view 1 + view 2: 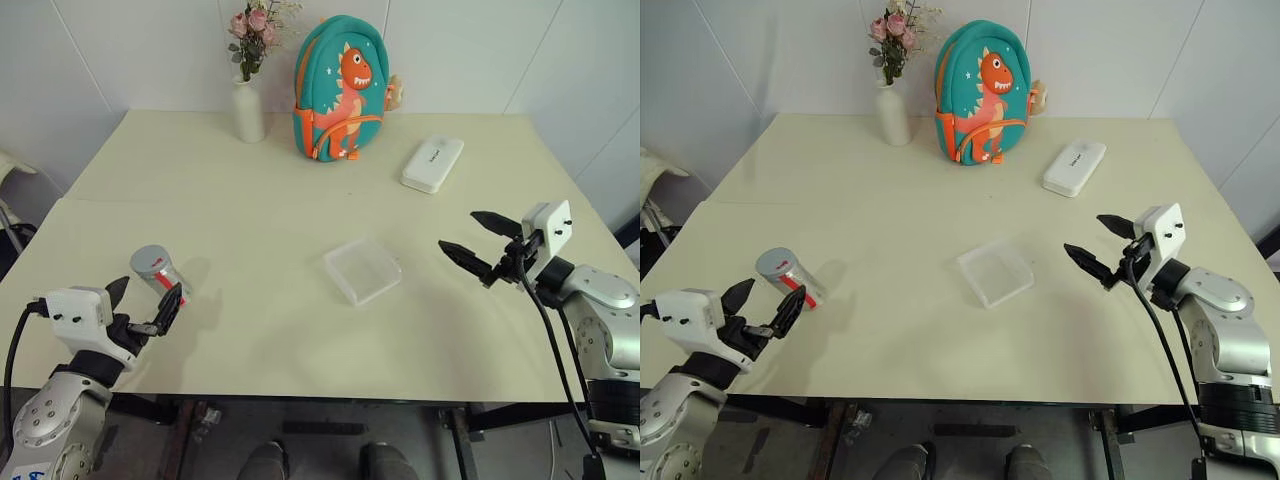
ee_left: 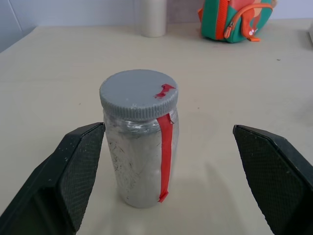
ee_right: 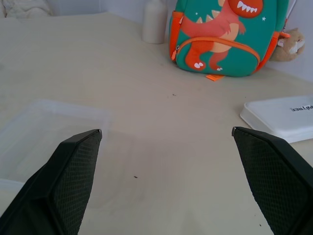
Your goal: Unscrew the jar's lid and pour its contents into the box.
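The silvery jar with a red strip stands upright on the table's near left part, its grey lid screwed on, a small red mark on top. My left gripper is open, its fingers just short of the jar on either side, not touching it. The jar leans slightly in the head views. The clear box lies flat near the table's middle. My right gripper hovers open to the right of the box, pointing toward it, empty. The contents are hidden inside the jar.
A white flower vase and a teal dinosaur backpack stand along the back edge. A white rectangular case lies at the back right. The table's front edge runs close to both arms.
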You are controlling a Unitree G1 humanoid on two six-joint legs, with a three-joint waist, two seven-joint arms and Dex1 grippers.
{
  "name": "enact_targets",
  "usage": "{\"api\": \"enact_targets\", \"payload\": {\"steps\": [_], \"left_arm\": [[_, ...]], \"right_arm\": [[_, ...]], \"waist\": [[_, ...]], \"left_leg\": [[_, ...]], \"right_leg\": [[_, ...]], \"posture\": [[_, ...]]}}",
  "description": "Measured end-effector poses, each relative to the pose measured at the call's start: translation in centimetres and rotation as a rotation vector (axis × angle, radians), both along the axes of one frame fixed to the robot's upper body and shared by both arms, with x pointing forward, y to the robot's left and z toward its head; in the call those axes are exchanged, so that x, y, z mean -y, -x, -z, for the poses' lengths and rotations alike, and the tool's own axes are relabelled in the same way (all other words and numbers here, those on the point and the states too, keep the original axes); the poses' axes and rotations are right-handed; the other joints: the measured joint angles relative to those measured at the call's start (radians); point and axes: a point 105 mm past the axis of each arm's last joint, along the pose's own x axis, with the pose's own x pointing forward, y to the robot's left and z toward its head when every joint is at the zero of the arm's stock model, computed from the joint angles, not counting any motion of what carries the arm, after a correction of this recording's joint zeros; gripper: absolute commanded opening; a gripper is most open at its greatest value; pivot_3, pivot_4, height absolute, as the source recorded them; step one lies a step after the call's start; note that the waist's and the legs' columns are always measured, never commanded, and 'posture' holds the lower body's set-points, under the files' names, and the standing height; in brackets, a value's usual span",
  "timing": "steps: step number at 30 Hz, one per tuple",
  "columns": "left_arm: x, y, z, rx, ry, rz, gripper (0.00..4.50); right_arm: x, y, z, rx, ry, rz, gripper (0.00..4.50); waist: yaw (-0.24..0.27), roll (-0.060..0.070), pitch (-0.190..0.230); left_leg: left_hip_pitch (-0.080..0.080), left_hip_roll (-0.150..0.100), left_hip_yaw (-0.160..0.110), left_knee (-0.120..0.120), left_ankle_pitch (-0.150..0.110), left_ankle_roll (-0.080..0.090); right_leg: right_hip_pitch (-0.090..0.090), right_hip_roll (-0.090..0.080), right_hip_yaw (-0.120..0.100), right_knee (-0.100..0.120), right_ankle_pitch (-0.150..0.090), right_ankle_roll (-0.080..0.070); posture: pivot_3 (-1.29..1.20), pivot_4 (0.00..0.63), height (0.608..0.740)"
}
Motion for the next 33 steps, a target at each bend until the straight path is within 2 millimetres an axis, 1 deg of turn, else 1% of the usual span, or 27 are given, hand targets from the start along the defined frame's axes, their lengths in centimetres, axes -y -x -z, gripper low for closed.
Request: {"api": "enact_targets", "payload": {"steps": [2, 6, 8, 11, 13, 17, 19, 21, 23, 26, 29, 33], "left_arm": [[0.0, -0.1, -0.1, 0.002, -0.005, 0.007, 4.46], [-0.3, -1.1, -1.1, 0.020, -0.037, 0.033, 4.46], [-0.5, -1.5, -1.2, 0.028, -0.029, 0.029, 4.46], [-0.5, -1.3, -1.2, 0.026, -0.025, 0.013, 4.46], [-0.4, -1.2, -1.2, 0.022, -0.021, 0.004, 4.46], [0.3, -0.5, -1.0, 0.019, -0.003, 0.005, 4.46], [0.5, -0.2, -1.1, 0.026, -0.003, -0.001, 4.46], [0.5, 0.1, -1.0, 0.032, 0.014, -0.034, 4.46], [0.5, 1.0, -0.6, 0.022, 0.022, -0.065, 4.46], [0.8, 1.9, -0.2, 0.015, 0.029, -0.103, 4.46], [0.9, 2.3, 0.1, 0.012, 0.033, -0.144, 4.46], [1.1, 2.4, 0.6, 0.014, 0.026, -0.210, 4.46]], "right_arm": [[0.0, 0.0, 0.0, 0.000, -0.004, 0.001, 4.50], [-0.3, 0.0, -0.2, 0.021, -0.018, 0.009, 4.50], [-0.2, 0.1, -0.1, 0.021, -0.024, 0.020, 4.50], [-0.3, 0.5, 0.5, 0.005, -0.023, 0.016, 4.50], [-0.4, 0.4, 0.4, 0.005, -0.027, 0.012, 4.50], [-1.0, -0.4, -0.7, 0.030, -0.033, -0.014, 4.50], [-1.1, -1.1, -1.0, 0.036, -0.046, -0.018, 4.50], [-1.4, -1.4, -0.5, 0.022, -0.045, -0.030, 4.50], [-2.1, -2.2, -0.1, -0.001, -0.043, -0.055, 4.50], [-3.0, -2.9, -0.4, 0.002, -0.039, -0.097, 4.50], [-3.3, -3.3, -0.6, 0.011, -0.034, -0.113, 4.50], [-3.9, -3.5, 0.0, -0.006, -0.020, -0.138, 4.50]], "waist": [[0.000, 0.000, 0.000], [0.001, 0.000, 0.000], [0.000, 0.000, 0.000], [0.000, 0.000, 0.000], [-0.001, 0.000, 0.000], [-0.005, 0.000, 0.000], [-0.004, 0.000, 0.000], [0.000, 0.000, 0.000], [-0.005, -0.001, 0.000], [-0.006, -0.001, 0.000], [0.000, -0.001, 0.000], [0.002, -0.001, 0.001]], "left_leg": [[0.000, 0.000, 0.000, 0.000, 0.000, 0.000], [0.000, 0.000, 0.000, 0.000, 0.000, 0.000], [0.000, 0.000, 0.000, 0.000, 0.000, 0.000], [0.000, 0.000, 0.000, 0.000, -0.001, 0.000], [0.000, 0.000, 0.000, 0.000, -0.001, 0.000], [0.000, 0.001, 0.001, 0.001, -0.001, 0.000], [0.000, 0.001, 0.001, 0.002, -0.001, 0.000], [0.000, 0.001, 0.001, 0.002, -0.001, 0.000], [0.000, 0.000, 0.003, 0.002, -0.002, 0.000], [0.000, 0.001, 0.003, 0.002, -0.002, 0.001], [0.000, 0.001, 0.002, 0.002, -0.002, 0.001], [0.000, 0.000, 0.002, 0.003, -0.002, 0.001]], "right_leg": [[0.000, 0.000, 0.000, 0.000, 0.000, 0.000], [0.000, 0.000, 0.000, 0.000, 0.000, 0.000], [0.000, 0.000, 0.000, 0.000, 0.000, 0.001], [0.000, 0.000, 0.000, 0.000, 0.000, 0.001], [0.000, 0.000, 0.000, 0.000, 0.000, 0.001], [0.000, 0.000, 0.001, 0.001, 0.001, 0.002], [0.000, 0.001, 0.001, 0.001, 0.001, 0.002], [0.000, 0.001, 0.001, 0.001, 0.001, 0.002], [0.000, 0.000, 0.003, 0.000, 0.001, 0.002], [0.000, 0.001, 0.003, 0.000, 0.001, 0.002], [0.000, 0.001, 0.002, 0.000, 0.001, 0.002], [0.000, 0.001, 0.003, 0.000, 0.001, 0.002]], "posture": [[0.00, 0.150, 0.740], [0.00, 0.150, 0.740], [0.00, 0.150, 0.740], [0.00, 0.150, 0.740], [0.00, 0.150, 0.740], [0.00, 0.150, 0.740], [0.00, 0.150, 0.740], [0.00, 0.150, 0.740], [0.00, 0.150, 0.740], [0.00, 0.150, 0.740], [0.00, 0.150, 0.740], [0.00, 0.150, 0.740]]}}
